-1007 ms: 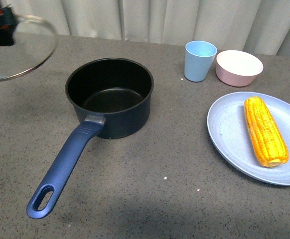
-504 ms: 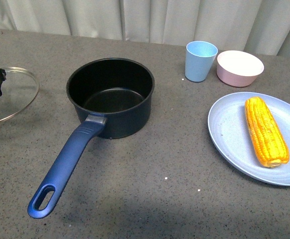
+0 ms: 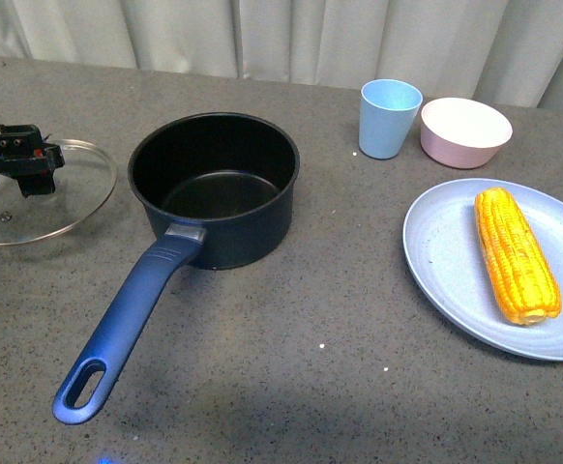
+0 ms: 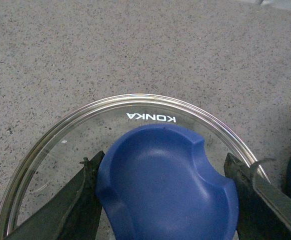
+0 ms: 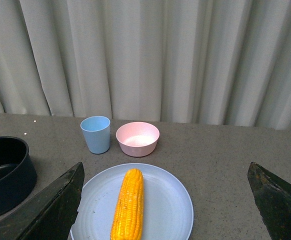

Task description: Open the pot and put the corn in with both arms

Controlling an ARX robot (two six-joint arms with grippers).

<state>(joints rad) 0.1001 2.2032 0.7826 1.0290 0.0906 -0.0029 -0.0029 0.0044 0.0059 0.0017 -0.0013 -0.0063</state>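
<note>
Now left fingers (image 4: 88, 205) clamp the knob (image 4: 165, 185) of the lid (image 3: 69, 188), which rests beside the pot (image 3: 214, 193). Right fingers (image 5: 50, 210) gape empty. Pinched off-centre, the round corn (image 5: 128, 205) could roll across its plate (image 5: 170, 210).

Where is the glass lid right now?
The glass lid lies far left in the front view, on the table beside the open pot, the left hand clamped on its blue knob.

One word to read here: white "KONKA", printed on the glass lid (image 4: 73, 145), just beside the blue knob (image 4: 165, 185), showing upside down in the left wrist view.
</note>
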